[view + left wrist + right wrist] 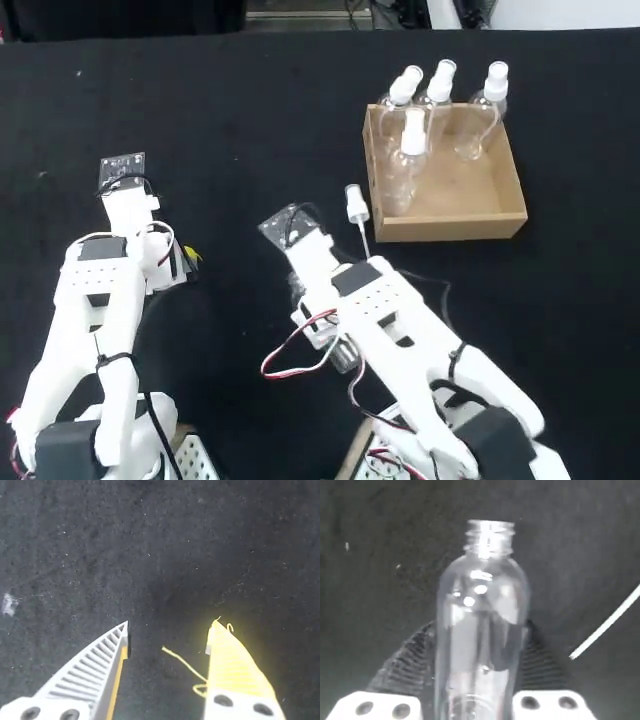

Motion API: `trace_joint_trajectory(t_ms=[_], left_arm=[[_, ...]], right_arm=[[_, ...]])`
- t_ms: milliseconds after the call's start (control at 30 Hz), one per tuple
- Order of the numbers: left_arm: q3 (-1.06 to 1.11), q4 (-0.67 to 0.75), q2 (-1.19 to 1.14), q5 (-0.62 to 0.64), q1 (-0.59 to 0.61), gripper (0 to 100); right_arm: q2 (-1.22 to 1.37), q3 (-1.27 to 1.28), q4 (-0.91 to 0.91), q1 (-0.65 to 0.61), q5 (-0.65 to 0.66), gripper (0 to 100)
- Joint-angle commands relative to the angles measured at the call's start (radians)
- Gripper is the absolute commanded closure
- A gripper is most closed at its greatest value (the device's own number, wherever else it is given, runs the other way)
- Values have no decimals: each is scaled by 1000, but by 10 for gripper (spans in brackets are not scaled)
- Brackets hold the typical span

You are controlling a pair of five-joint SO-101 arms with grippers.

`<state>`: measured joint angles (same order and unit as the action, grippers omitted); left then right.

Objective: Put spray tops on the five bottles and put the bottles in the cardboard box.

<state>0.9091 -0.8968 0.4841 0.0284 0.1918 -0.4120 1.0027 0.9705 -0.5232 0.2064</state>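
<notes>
Step in hand: capping bottle five. Near edge, mid-bench: right claw [479, 630] clamps the uncapped bottle [482, 605] by its body, neck pointing out past the fingertips. Toward the left edge, left claw [170, 625] hangs wide, holding nothing, nose-down over bare bench [150, 540]. Just beyond the right arm the last spray top [354, 204] lies on the bench, dip tube toward the arm, near the cardboard box [450, 226]. Four capped bottles [400, 175] sit in it. Next, probably: left claw fetches the top and threads the tube into the neck.
</notes>
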Motion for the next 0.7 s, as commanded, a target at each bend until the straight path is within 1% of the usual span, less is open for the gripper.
trace_joint_trajectory(t_ms=[0,67,133,200,267,367,467,567,667], left_arm=[[-7,11,31,0,12,755],[-7,11,31,0,12,755],[-7,12,31,0,12,755],[-7,12,31,0,12,755],[-7,11,31,0,12,755],[-7,11,31,0,12,755],[-7,12,31,0,2,755],[-7,12,31,0,-2,755],[-7,12,31,0,-2,755]], right_arm=[[-117,-74,95,81,213,975],[-185,-119,221,141,308,989],[-252,-173,359,227,414,987],[-303,-211,456,354,512,987],[-326,-213,482,531,608,984],[-317,-166,442,801,761,983],[-282,-101,330,1013,876,983],[-228,-56,224,1146,922,982],[-162,-22,143,1212,937,982]])
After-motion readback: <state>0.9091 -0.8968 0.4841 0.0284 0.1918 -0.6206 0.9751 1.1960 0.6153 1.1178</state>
